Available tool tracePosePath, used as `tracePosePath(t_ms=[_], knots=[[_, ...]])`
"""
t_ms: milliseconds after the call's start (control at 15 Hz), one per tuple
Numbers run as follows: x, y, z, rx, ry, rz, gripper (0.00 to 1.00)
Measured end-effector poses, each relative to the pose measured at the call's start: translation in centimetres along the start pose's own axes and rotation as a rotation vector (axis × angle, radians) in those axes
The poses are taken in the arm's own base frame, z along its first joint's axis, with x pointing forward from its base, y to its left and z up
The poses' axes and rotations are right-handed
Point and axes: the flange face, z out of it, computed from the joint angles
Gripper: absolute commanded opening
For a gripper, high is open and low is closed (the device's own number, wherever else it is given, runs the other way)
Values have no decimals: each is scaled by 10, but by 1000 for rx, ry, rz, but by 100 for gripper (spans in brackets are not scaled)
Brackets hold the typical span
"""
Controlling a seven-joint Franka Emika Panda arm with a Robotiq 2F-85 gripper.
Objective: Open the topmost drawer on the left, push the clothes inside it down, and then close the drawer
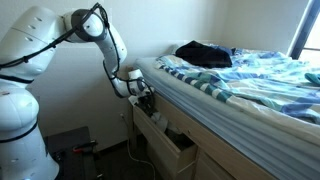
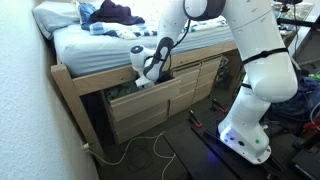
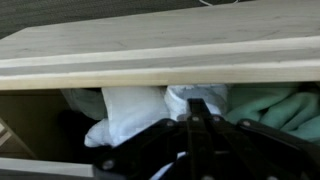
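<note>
The bed fills the right side in an exterior view. Its mattress is covered in blue-and-white striped bedding, and a black garment lies on top near the far wall. In an exterior view from the opposite side, the same bed sits at the left with the black garment at its far end.

The white robot arm stands beside the bed and reaches down toward its wooden base. It shows in both exterior views.

The topmost drawer is pulled out from under the bed rail, its pale wood front standing proud of the other drawer fronts. In the wrist view the drawer front runs across the top as a pale plank.

The clothes lie in the open drawer just below that plank. A white piece is in the middle, a green piece is to the right, and the left corner is dark.

The gripper is down in the drawer opening, just under the mattress edge. In the wrist view the gripper has its jaws clenched together, with the tips against the white cloth. No cloth can be seen pinched between them.
</note>
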Motion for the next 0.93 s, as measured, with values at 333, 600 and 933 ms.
tracePosePath(t_ms=[333, 600, 933], knots=[[0, 0, 1, 17, 12, 0, 0], [-1, -1, 1, 28, 13, 9, 0], [-5, -5, 1, 34, 3, 22, 0]])
